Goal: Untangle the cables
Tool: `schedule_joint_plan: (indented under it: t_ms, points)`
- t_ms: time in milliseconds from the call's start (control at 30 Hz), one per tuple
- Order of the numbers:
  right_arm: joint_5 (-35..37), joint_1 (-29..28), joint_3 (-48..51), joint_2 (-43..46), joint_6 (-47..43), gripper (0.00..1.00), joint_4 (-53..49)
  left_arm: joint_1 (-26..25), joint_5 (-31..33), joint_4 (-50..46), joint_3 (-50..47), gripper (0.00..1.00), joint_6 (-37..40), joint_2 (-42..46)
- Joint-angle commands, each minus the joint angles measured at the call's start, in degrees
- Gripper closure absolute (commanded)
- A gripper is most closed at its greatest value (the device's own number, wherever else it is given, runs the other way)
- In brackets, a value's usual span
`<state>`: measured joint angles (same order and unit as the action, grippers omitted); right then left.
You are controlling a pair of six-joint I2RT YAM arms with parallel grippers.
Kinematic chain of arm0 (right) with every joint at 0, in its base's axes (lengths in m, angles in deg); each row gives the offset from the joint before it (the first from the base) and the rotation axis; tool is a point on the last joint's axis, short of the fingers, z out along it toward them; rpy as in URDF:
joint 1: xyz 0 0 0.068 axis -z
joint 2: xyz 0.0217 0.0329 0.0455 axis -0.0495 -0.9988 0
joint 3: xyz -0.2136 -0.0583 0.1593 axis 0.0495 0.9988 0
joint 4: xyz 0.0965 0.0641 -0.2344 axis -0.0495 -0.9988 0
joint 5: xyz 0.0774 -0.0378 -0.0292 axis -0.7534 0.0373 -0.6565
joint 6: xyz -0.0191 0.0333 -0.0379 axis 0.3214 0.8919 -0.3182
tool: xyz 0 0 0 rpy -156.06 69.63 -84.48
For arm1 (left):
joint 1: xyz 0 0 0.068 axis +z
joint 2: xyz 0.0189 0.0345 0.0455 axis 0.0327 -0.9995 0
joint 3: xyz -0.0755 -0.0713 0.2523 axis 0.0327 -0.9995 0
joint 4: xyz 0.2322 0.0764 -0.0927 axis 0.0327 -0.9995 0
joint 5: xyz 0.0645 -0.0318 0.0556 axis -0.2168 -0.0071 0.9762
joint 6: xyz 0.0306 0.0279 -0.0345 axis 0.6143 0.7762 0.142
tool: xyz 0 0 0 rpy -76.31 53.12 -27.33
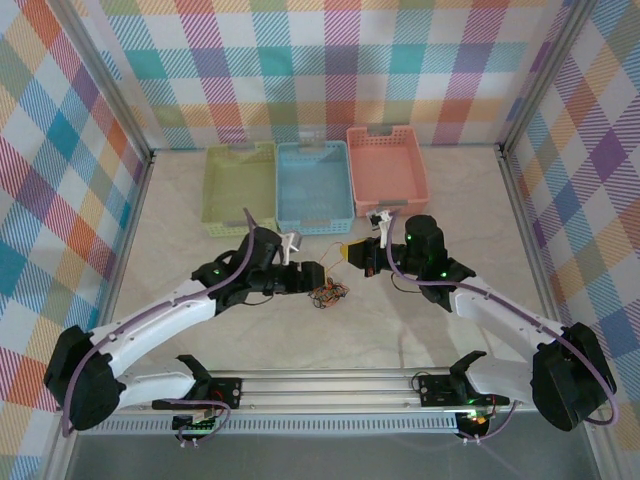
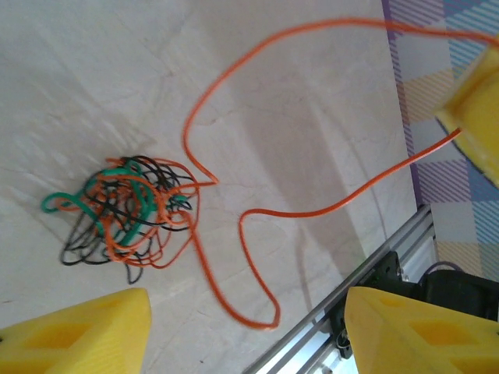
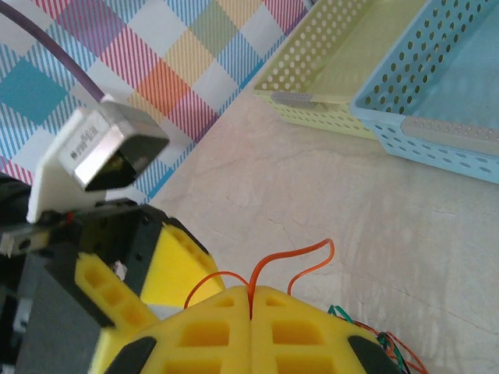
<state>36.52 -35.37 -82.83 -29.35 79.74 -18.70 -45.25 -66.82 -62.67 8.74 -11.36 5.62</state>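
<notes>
My left gripper (image 2: 248, 312) stands wide open above the table (image 2: 93, 78), with nothing between its fingers. The tangle (image 2: 125, 214) of cables lies just beyond it, midway between the table's side edges and nearer the near edge than the far one. It is blurred, but I make out black and orange strands and what looks like green. One orange cable (image 2: 186, 132) runs out of it in loose loops to my right gripper (image 3: 251, 319), whose fingers are pressed together on it. Three baskets (image 1: 315, 220) line the far edge.
</notes>
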Motion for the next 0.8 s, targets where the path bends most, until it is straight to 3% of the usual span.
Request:
schedule_joint_plan:
  t_ms: [0, 367, 600, 767]
  points:
    - [-1.2, 0.4, 0.9, 0.5, 0.1, 1.0, 2.8, -2.9, 2.6, 3.3, 0.6, 0.35, -2.9, -2.1]
    - [-1.3, 0.4, 1.0, 0.7, -0.4, 1.0, 2.6, -3.3, 9.6, 5.7, -0.8, 0.64, -5.5, -2.4]
    - [-1.2, 0.4, 1.1, 0.9, -0.7, 1.0, 2.5, -3.4, 13.3, 4.8, -1.4, 0.99, -5.9, 0.2]
    - [-0.1, 0.4, 1.2, 1.5, -1.8, 0.97, 1.8, -3.3, 14.0, 1.2, 0.8, 1.0, -0.2, 4.7]
